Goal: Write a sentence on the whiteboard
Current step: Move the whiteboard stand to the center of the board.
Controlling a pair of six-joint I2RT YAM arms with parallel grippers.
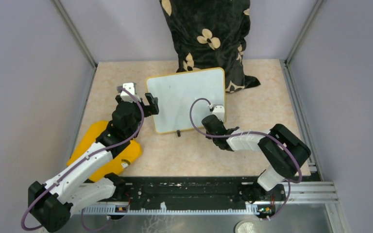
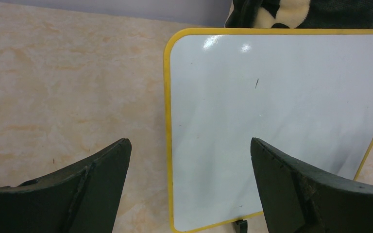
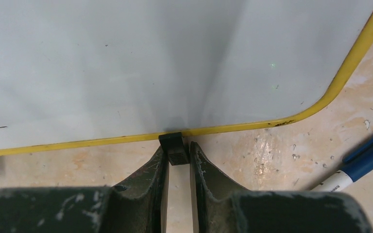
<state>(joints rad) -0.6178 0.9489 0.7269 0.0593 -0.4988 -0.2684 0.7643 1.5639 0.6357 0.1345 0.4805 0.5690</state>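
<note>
The whiteboard (image 1: 187, 99) stands on the table, white with a thin yellow rim. Its face (image 2: 272, 121) is blank apart from a few tiny marks, and no sentence is in view. My left gripper (image 1: 150, 104) hangs open by the board's left edge, its jaws wide on either side of the rim (image 2: 189, 143) and holding nothing. At the board's lower right corner, my right gripper (image 1: 219, 118) is shut on one of its small black feet (image 3: 172, 141). The jaws pinch that foot from both sides (image 3: 177, 148). A blue-capped marker (image 3: 359, 162) lies on the table to the right.
A yellow cloth (image 1: 88, 141) lies under my left arm at the left. A black flowered cushion (image 1: 206, 34) stands behind the board. The board's other foot (image 1: 178, 132) sticks out at the lower edge. Grey walls close the table in on three sides.
</note>
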